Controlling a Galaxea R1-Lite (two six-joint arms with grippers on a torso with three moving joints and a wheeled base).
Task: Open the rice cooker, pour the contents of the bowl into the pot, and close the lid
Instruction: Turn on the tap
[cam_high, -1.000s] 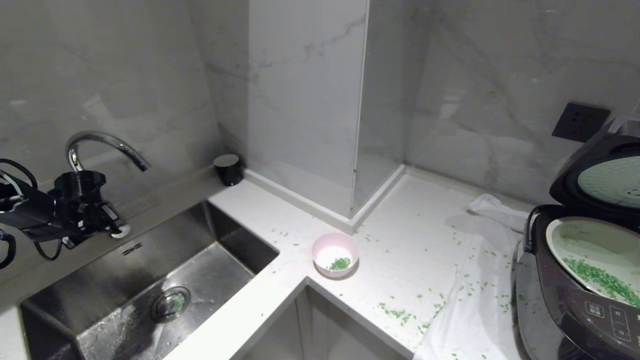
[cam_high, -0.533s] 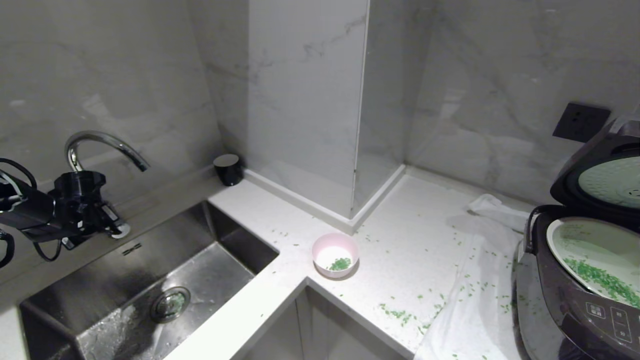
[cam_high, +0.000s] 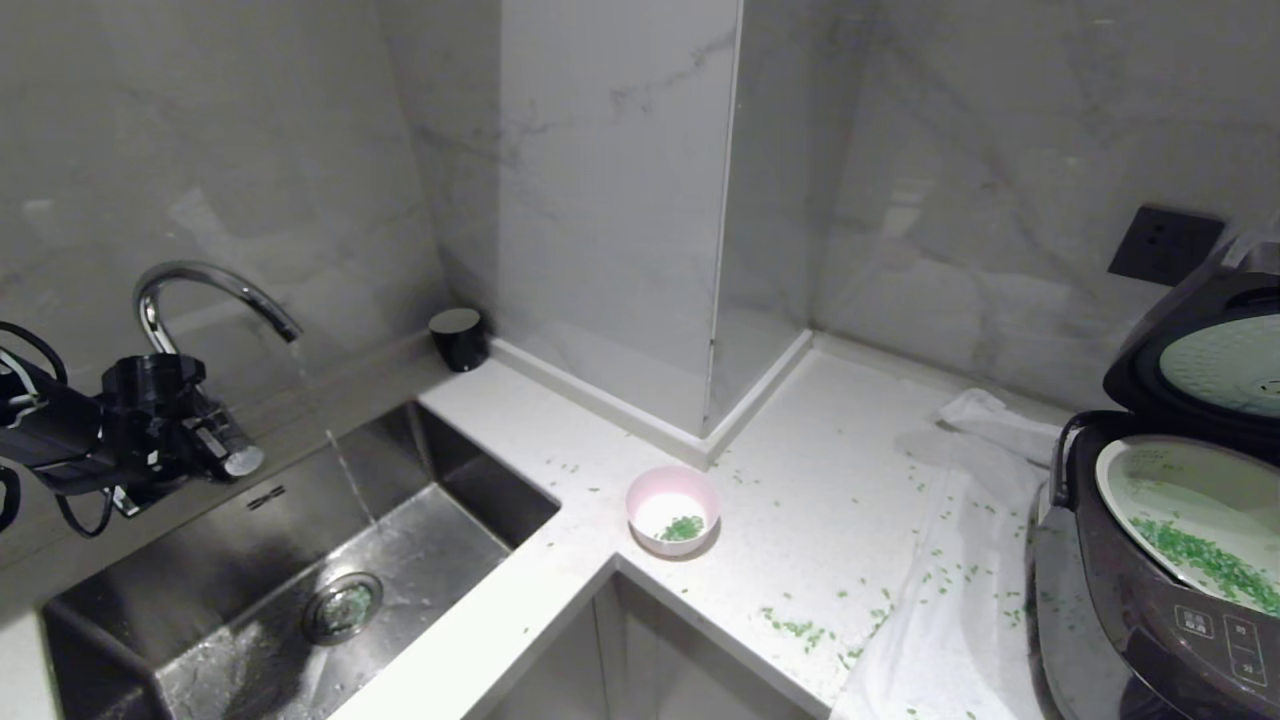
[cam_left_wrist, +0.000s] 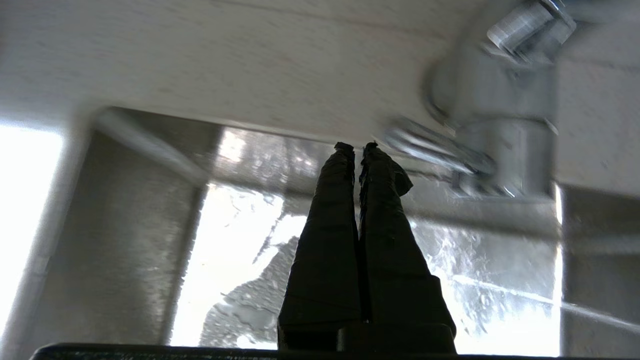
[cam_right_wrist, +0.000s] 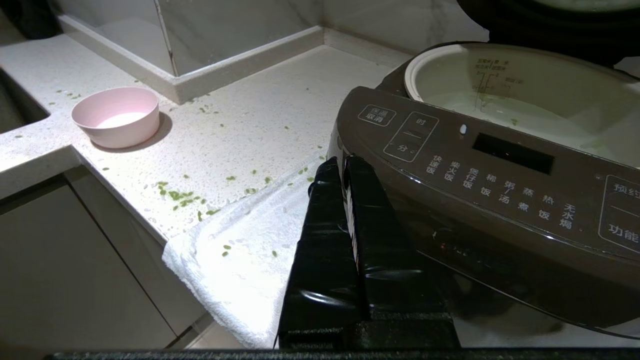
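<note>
now the left pincer (cam_high: 228, 455) hangs at the far left over the back edge of the steel sink (cam_high: 200, 570), beside the base of the chrome tap (cam_high: 205, 290). its two dark fingers (cam_left_wrist: 330, 225) are pressed together with nothing between them, their tips close to the tap's lever (cam_left_wrist: 435, 147) in the left wrist view; whether they touch it cannot be told. a thin stream of water (cam_high: 335, 450) falls from the spout into the wet basin, near the round drain (cam_high: 342, 607).

the bowl (cam_high: 672, 510) stands upright on the white bench (cam_high: 800, 480), near its inner corner and well apart from both arms. a small heap of green bits (cam_high: 682, 527) lies inside it, and loose green grains (cam_high: 800, 628) are strewn over the bench and over the white towel (cam_high: 950, 600) spread beside it.

the rice cooker (cam_high: 1150, 610) sits at the right edge with the lid (cam_high: 1200, 350) swung up, its pale round underside facing forward. the pot (cam_high: 1180, 490) sits seated in the body, and a band of green grains (cam_high: 1210, 562) lies across its bottom.

the right pincer (cam_right_wrist: 341, 162) shows only in its own wrist view, fingers together and empty, just in front of the cooker's button panel (cam_right_wrist: 500, 185), above the towel's edge. a small black cylinder (cam_high: 458, 338) stands at the back wall behind the sink's corner, and a dark wall socket (cam_high: 1165, 244) sits above the cooker.
</note>
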